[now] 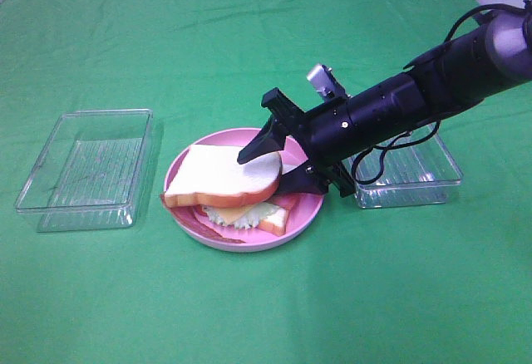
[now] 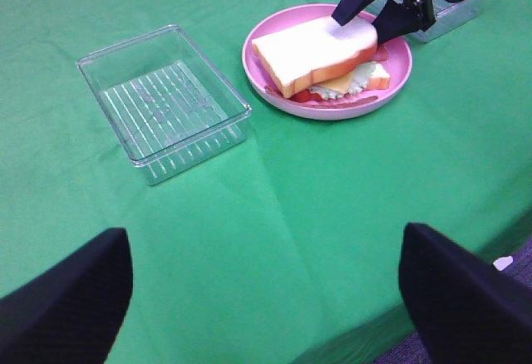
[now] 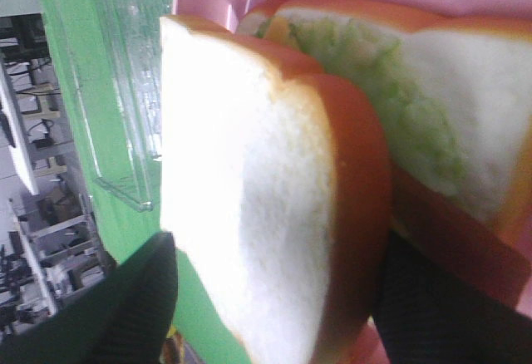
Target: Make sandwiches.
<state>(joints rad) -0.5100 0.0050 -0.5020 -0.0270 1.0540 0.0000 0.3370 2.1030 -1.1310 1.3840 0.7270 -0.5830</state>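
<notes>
straddling the top bread slice (image 1: 223, 174), the right gripper (image 1: 270, 164) spreads its fingers wide, apparently not pinching it.
sandwich (image 1: 241, 206) sits on the pink plate (image 1: 309, 214); left gripper (image 2: 266, 289) gapes wide, well away from the plate.

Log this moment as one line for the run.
right pincer: open around top bread slice | slice: tilted on sandwich stack | pink plate: holds stack | left pincer: open, idle
</notes>
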